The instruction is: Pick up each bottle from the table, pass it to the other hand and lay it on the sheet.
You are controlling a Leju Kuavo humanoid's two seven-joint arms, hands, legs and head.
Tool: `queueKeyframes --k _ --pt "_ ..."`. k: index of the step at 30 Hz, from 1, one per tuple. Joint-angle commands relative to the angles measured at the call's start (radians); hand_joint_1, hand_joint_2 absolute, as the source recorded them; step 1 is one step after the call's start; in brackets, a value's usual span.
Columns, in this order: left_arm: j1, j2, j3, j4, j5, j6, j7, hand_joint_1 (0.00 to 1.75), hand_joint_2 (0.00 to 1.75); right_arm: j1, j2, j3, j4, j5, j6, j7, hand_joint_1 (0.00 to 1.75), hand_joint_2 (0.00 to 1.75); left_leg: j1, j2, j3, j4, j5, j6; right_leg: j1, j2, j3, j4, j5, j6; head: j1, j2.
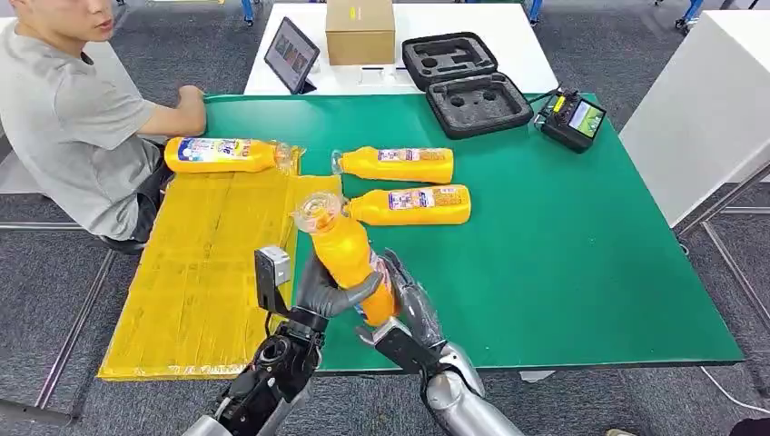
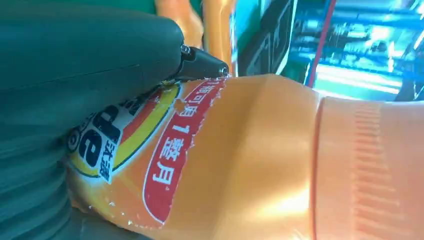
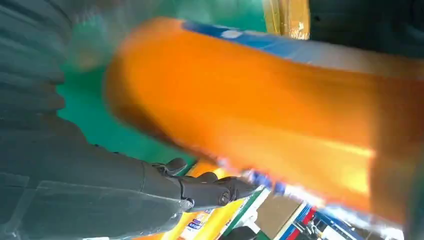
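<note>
An orange bottle (image 1: 343,254) stands tilted in the air over the table's front edge, its clear cap end pointing away from me. My left hand (image 1: 327,291) grips its lower body, and the thumb (image 2: 100,55) presses on the label of the bottle (image 2: 240,160). My right hand (image 1: 413,304) sits against the bottle's right side with its fingers spread; its thumb (image 3: 200,190) stands apart from the blurred bottle (image 3: 260,115). One bottle (image 1: 222,154) lies on the yellow sheet (image 1: 200,272). Two more bottles (image 1: 399,165) (image 1: 413,205) lie on the green table.
A person (image 1: 73,118) sits at the table's left with a hand at the far corner of the green table (image 1: 590,254). At the back stand a tablet (image 1: 291,54), a cardboard box (image 1: 360,31), an open foam case (image 1: 463,82) and a controller (image 1: 572,118).
</note>
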Motion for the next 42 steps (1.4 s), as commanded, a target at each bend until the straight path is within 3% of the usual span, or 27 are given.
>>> queueKeyframes --k 1,12,17,21,23,27,29,42 --pt "-0.02 0.047 0.034 -0.01 -0.039 0.035 -0.003 1.75 1.75 -0.023 -0.009 0.01 0.049 -0.007 -0.005 0.001 0.0 1.75 0.001 0.001 0.002 0.0 -0.001 -0.002 0.001 0.002 0.002 -0.001 0.0 -0.001 0.0 0.0" --pt "-0.02 0.047 0.034 -0.01 -0.039 0.035 -0.003 1.75 1.75 -0.023 -0.009 0.01 0.049 -0.007 -0.005 0.001 0.0 1.75 0.001 0.0 0.003 0.0 -0.001 -0.002 0.001 0.002 0.003 -0.001 -0.001 -0.002 0.0 0.0" --pt "-0.017 0.087 0.092 -0.073 -0.282 0.193 -0.003 1.75 1.75 -0.003 -0.012 -0.02 0.034 0.0 -0.007 0.001 0.0 1.75 0.002 0.001 0.003 0.0 -0.002 -0.002 0.002 0.002 0.003 0.0 -0.001 -0.002 0.0 0.0" --pt "-0.067 0.177 0.06 -0.038 -0.648 0.486 -0.003 1.75 1.75 0.022 -0.016 -0.057 0.011 0.013 0.002 0.001 0.0 1.75 0.002 0.001 0.004 0.0 -0.001 -0.003 0.001 0.003 0.003 0.0 -0.001 -0.002 0.0 0.0" --pt "-0.109 0.217 0.079 -0.002 -0.931 0.619 0.067 1.75 1.75 0.037 -0.017 -0.076 -0.005 0.021 0.01 0.001 0.0 1.75 0.001 0.0 0.001 0.0 0.0 -0.002 0.001 0.001 0.001 0.0 0.0 -0.001 0.0 0.0" --pt "-0.155 0.246 0.144 0.03 -1.468 0.618 0.336 1.75 1.75 0.047 -0.018 -0.103 -0.019 0.029 0.028 0.001 0.0 1.75 0.002 0.001 0.002 0.001 -0.001 -0.003 0.002 0.002 0.001 0.001 -0.001 -0.002 0.0 0.0" --pt "-0.157 0.25 0.145 0.032 -1.466 0.614 0.335 1.75 1.75 0.047 -0.018 -0.104 -0.019 0.029 0.029 0.001 0.0 1.75 0.002 0.0 0.002 0.0 0.0 -0.002 0.001 0.001 0.001 0.0 0.0 -0.001 0.0 0.0" --pt "-0.185 0.356 0.152 0.072 -1.821 0.575 0.674 1.75 1.75 0.007 0.002 -0.087 0.036 0.013 0.058 0.001 0.0 1.75 0.002 0.002 0.002 0.0 0.0 -0.002 0.001 0.003 0.001 0.0 0.0 -0.002 0.001 0.0"
